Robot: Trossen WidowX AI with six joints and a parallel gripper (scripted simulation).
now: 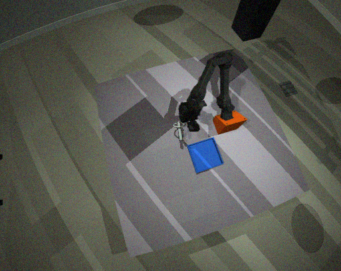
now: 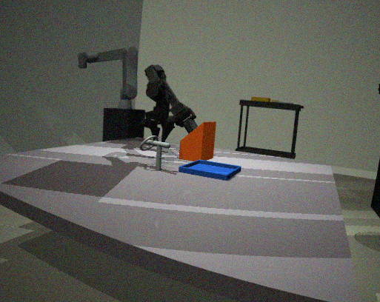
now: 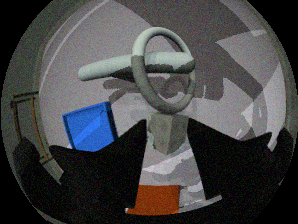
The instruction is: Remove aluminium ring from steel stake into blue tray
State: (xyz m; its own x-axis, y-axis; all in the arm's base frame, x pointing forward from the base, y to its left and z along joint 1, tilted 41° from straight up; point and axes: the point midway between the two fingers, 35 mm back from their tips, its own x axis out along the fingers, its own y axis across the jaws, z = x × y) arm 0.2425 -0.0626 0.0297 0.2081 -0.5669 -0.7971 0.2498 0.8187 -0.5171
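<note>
The aluminium ring (image 1: 174, 125) (image 2: 141, 144) (image 3: 140, 82) is tilted steeply, up at cross-bar height. The cross-bar (image 1: 180, 134) (image 2: 163, 144) (image 3: 100, 70) still passes through it close to one end. The steel stake's post (image 2: 158, 160) stands upright below; it is hidden behind the bar and ring in the wrist view. My gripper (image 1: 187, 123) (image 3: 166, 123) is shut on the ring's tab (image 3: 166, 134), a grey block at the ring's lower edge in the wrist view. The blue tray (image 1: 205, 156) (image 2: 210, 169) (image 3: 90, 126) lies beside the stake with nothing in it.
An orange wedge-shaped block (image 1: 231, 123) (image 2: 198, 144) (image 3: 157, 199) stands behind the tray, close to the arm. Hard bands of light and shadow cross the table top (image 1: 175, 199) (image 2: 229, 237). A dark side stand (image 2: 270, 105) is far behind.
</note>
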